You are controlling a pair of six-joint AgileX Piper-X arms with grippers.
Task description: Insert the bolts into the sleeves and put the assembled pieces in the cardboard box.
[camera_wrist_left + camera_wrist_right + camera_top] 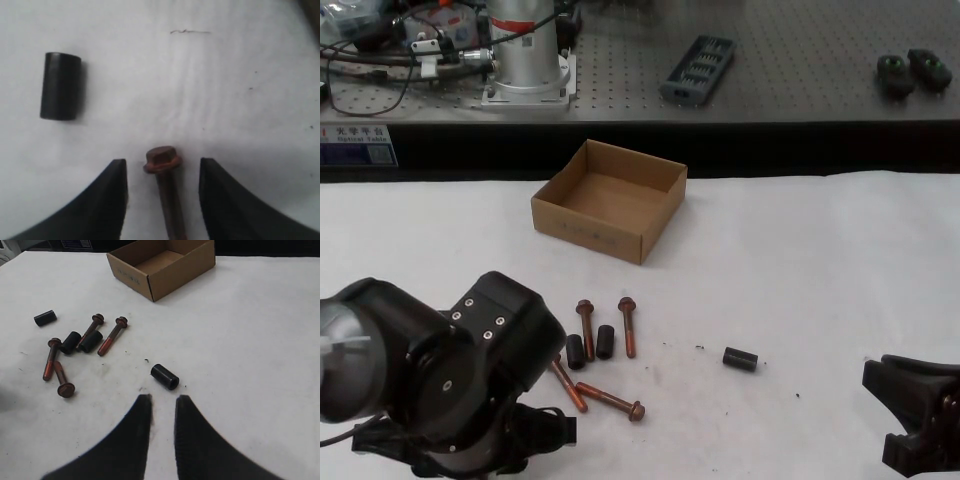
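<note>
My left gripper is open just above the white sheet. A rusty bolt lies between its fingers, head pointing away, with a gap on each side. A black sleeve lies apart from it. The left arm fills the near left and hides what is under it. Beside it lie several bolts and two sleeves. A lone sleeve lies just beyond my right gripper, which is narrowly open and holds nothing. The cardboard box stands open behind the parts.
The white sheet ends at a dark strip behind the box. Beyond it, a perforated bench carries a metal post with cables, a grey rack and two dark fittings.
</note>
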